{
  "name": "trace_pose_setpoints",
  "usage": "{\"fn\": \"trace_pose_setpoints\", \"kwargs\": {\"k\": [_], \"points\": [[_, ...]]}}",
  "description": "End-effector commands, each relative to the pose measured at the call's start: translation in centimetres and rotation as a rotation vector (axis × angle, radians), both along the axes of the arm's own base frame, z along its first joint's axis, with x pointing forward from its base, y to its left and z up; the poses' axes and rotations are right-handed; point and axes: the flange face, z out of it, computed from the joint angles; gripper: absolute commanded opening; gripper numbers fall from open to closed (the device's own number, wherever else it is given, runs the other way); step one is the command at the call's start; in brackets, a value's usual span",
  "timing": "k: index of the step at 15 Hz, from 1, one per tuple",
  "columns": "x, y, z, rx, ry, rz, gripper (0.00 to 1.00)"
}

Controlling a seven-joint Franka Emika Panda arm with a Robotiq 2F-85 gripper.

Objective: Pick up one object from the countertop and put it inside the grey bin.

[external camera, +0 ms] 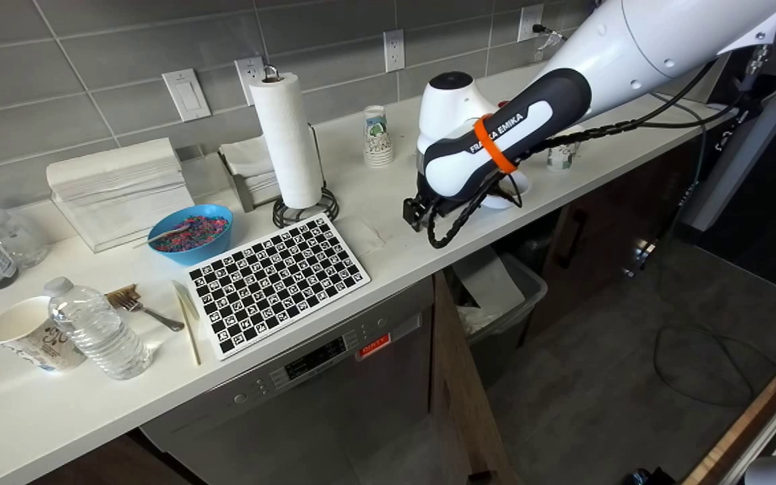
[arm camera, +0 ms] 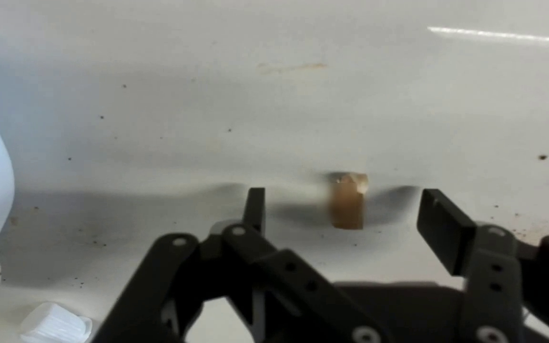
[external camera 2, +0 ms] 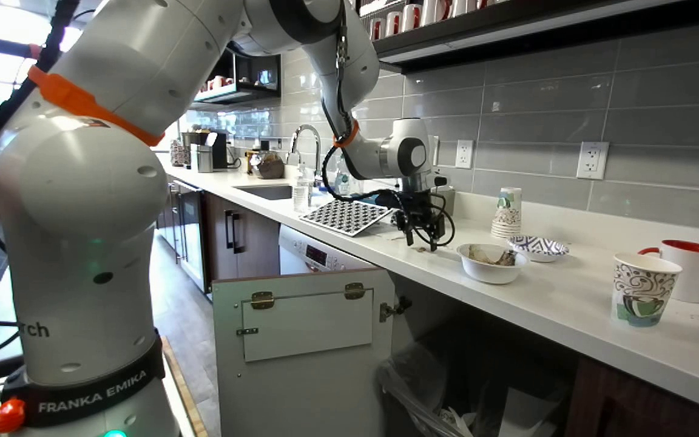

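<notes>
Just beside the white bowl point(external camera 2: 490, 274), which sits on the countertop point(external camera 2: 568, 291) with brownish scraps point(external camera 2: 488, 255) in it, are a small white ridged object point(arm camera: 53, 324) and, toward the tiled wall point(external camera 2: 550, 103), a bowl with a blue pattern point(external camera 2: 537, 246); near the white bowl, on the side away from that pattern, the gripper point(arm camera: 343, 216) hangs low, its fingers point(arm camera: 446, 233) spread wide, and on the countertop between them, touching neither, lies a small brown piece point(arm camera: 348, 209), too blurred in the wrist view to name; behind the white bowl, closer to the wall, stands an upturned stack of paper cups point(external camera 2: 506, 215), and well below the white bowl, under the countertop, is the grey bin point(external camera: 519, 311) with a pale sheet point(external camera: 489, 286) inside; farther from the white bowl, on the side away from the gripper, come a printed paper cup point(external camera 2: 647, 288) and a white mug with a red inside point(external camera 2: 698, 276); the opposite way from the white bowl are a checkered board point(external camera: 279, 283) and a paper towel roll point(external camera: 287, 141), then a blue bowl point(external camera: 206, 254) of coloured bits point(external camera: 192, 232), and, farthest from the white bowl, a clear water bottle point(external camera: 102, 330) next to another paper cup point(external camera: 41, 343)
</notes>
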Motion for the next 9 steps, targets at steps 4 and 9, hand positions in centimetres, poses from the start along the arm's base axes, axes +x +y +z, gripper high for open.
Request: {"fn": "trace_pose_setpoints", "kwargs": {"k": [4,9], "points": [[-0.65,0.08,-0.22,0.0,-0.004,-0.016,0.29],[-0.74,0.34,-0.3,0.004,0.002,-0.016,0.0]]}}
